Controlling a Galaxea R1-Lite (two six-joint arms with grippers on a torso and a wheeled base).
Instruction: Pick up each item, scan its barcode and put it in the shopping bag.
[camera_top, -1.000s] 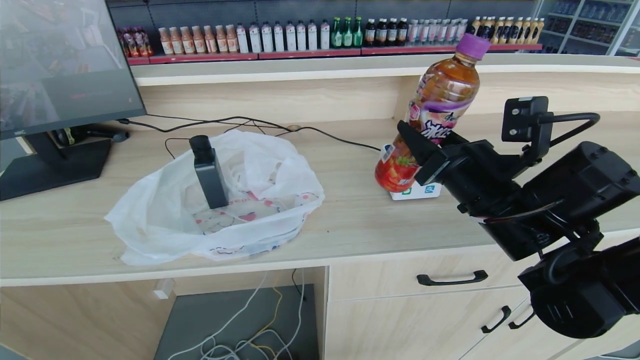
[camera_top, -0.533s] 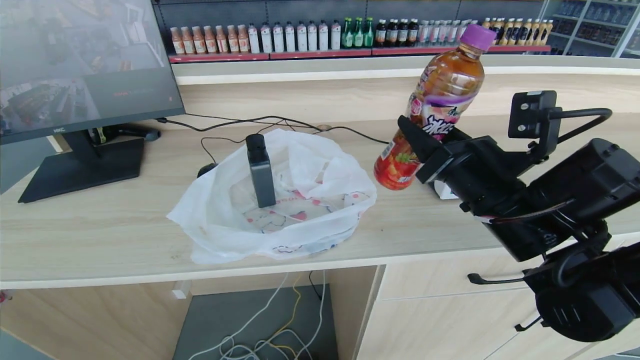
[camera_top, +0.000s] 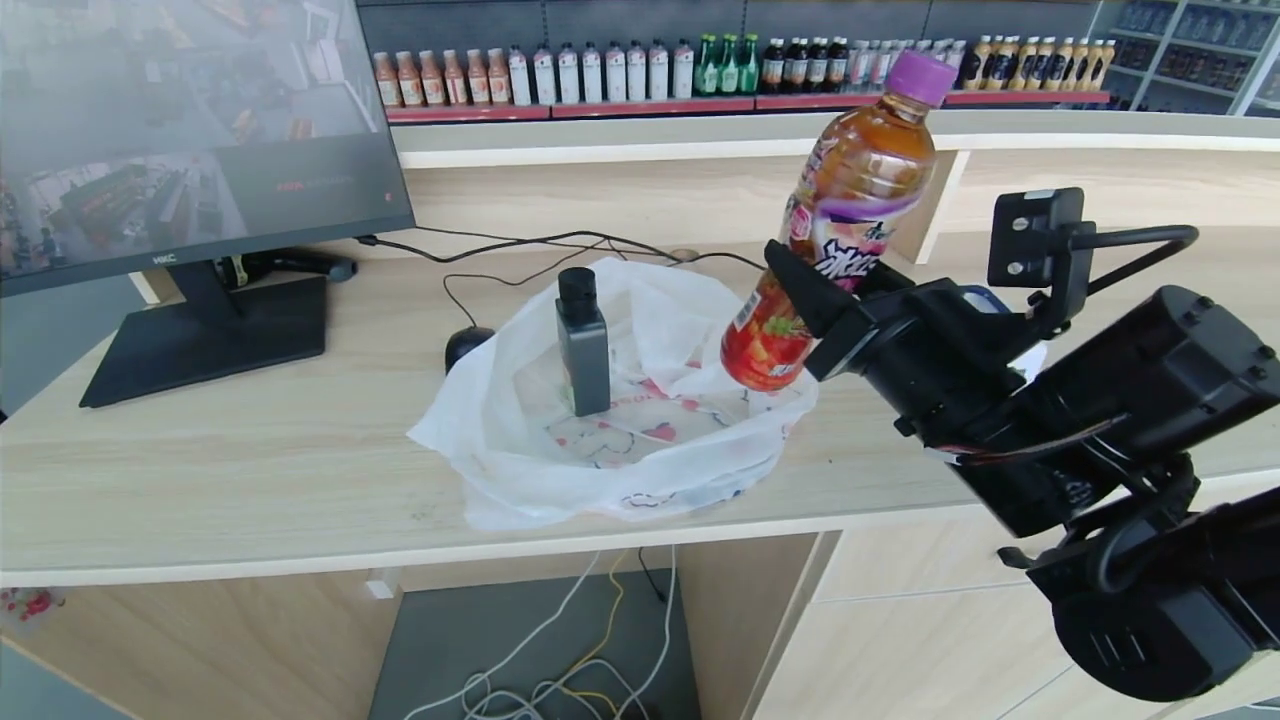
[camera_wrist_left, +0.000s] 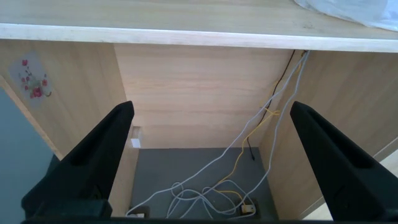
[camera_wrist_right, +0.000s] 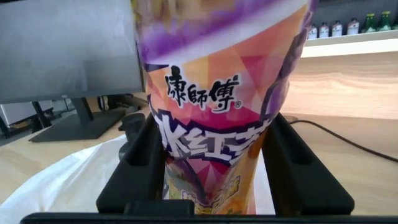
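Clamped between the black fingers of the right gripper (camera_top: 812, 292), around the lower label: a clear plastic bottle of amber drink with a purple cap (camera_top: 862, 180), tilted with the cap up and to the far right. Held in the air with its red base over the right rim of the white plastic shopping bag (camera_top: 520, 450), apart from it. Wrapped in a purple, orange and red label with large dark characters on a pale band, plain in the right wrist view (camera_wrist_right: 214, 124), and a small white print panel near the base, too small to read. Standing upright inside the open bag: a dark grey rectangular bottle with a black cap (camera_top: 584, 345). Spread on the light wooden counter (camera_top: 250, 470), near its front edge. To the left, a black monitor on a stand (camera_top: 180, 130) with small lettering on its lower bezel; just left of the bag, a black mouse (camera_top: 466, 345). Along the far wall, a red shelf of drink bottles (camera_top: 700, 65). In front of the counter, above its height, the left gripper (camera_wrist_left: 211, 155), fingers spread wide and holding nothing, facing loose white and yellow cables (camera_wrist_left: 249, 162).
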